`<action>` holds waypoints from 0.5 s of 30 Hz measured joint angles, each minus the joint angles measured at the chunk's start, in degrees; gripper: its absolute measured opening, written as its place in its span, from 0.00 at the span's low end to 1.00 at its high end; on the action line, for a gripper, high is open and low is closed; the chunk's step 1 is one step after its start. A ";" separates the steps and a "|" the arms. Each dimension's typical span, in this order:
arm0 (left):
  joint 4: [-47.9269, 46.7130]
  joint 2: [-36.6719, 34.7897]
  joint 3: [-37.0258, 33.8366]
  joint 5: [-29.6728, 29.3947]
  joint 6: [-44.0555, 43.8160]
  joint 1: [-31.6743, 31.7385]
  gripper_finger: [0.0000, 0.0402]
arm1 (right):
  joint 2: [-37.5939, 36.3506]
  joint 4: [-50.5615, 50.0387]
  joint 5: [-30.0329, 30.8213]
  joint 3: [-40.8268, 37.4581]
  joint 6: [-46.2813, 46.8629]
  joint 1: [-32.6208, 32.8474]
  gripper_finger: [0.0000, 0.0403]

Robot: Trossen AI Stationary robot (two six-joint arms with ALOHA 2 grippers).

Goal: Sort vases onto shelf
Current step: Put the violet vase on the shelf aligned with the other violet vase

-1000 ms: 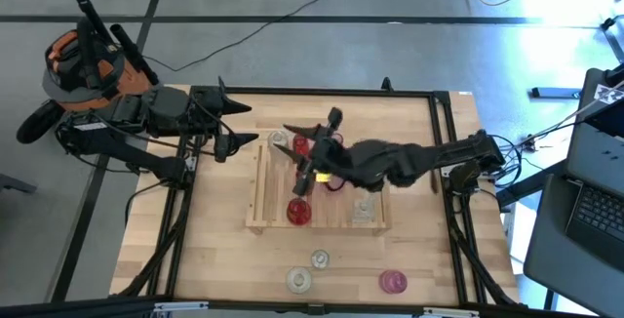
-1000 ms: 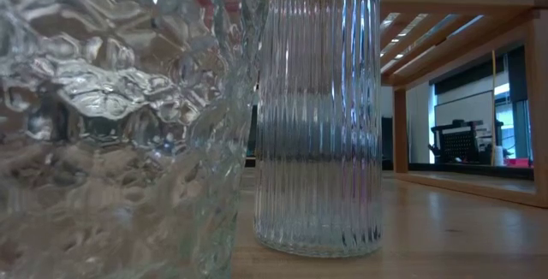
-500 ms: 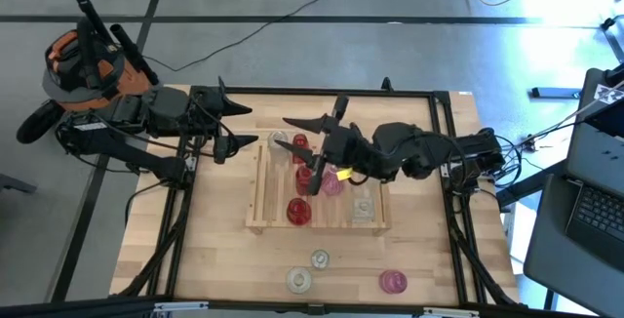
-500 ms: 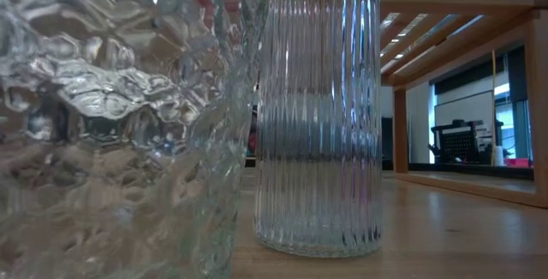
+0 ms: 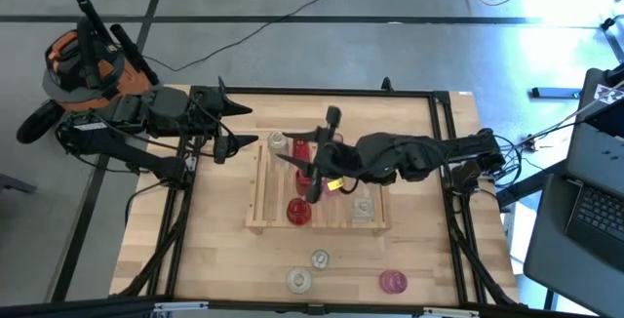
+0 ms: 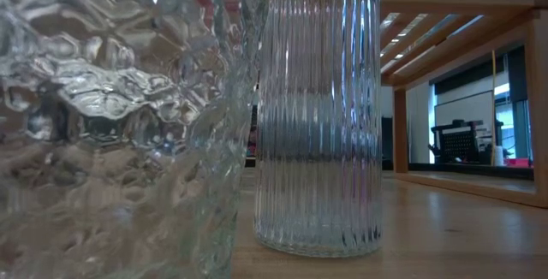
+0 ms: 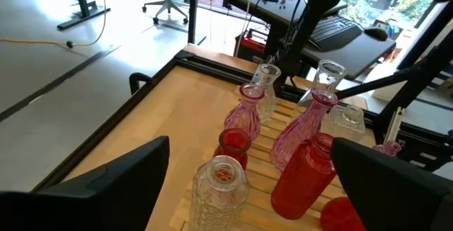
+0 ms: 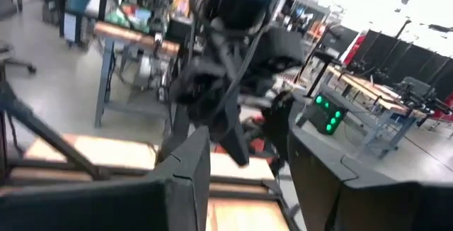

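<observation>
Several small glass vases, clear (image 5: 278, 142), red (image 5: 298, 211) and pink (image 7: 248, 110), stand on their bases on the slatted wooden shelf (image 5: 255, 196) at mid-table. Three more, two clear (image 5: 298, 279) and one pink (image 5: 392, 281), stand on the tabletop near its front edge. My right gripper (image 5: 297, 160) hovers level above the shelf's far left vases and points toward the table's left. In its wrist view (image 8: 248, 181) the fingers stand apart with nothing between them. My left gripper (image 5: 244, 126) waits open at the table's far left, short of the shelf (image 7: 248, 203).
In the low view a dimpled clear vase (image 6: 111, 125) and a ribbed one (image 6: 317, 116) fill the foreground. Bare tabletop (image 5: 210, 230) lies left and right of the shelf. A black frame (image 5: 322, 91) runs along the table's far edge and sides.
My right arm has flexed up and stretched out again over the shelf. Its wrist has tipped and rolled a little, and the gripper has stayed above the far left vases. No vase has moved.
</observation>
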 joint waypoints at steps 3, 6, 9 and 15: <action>0.00 0.00 0.00 0.02 0.00 0.00 0.96 | 0.00 -3.49 0.01 0.00 0.00 0.00 0.34; 0.00 0.00 0.00 0.01 0.00 0.00 0.96 | 0.00 -6.31 0.01 0.00 0.00 0.00 0.34; 0.00 0.00 0.00 0.00 0.00 0.00 0.96 | 0.00 -8.33 0.01 0.00 0.00 0.00 0.34; 0.00 0.00 0.00 0.00 0.00 0.00 0.96 | 0.00 -9.97 0.01 0.01 -0.01 0.00 0.34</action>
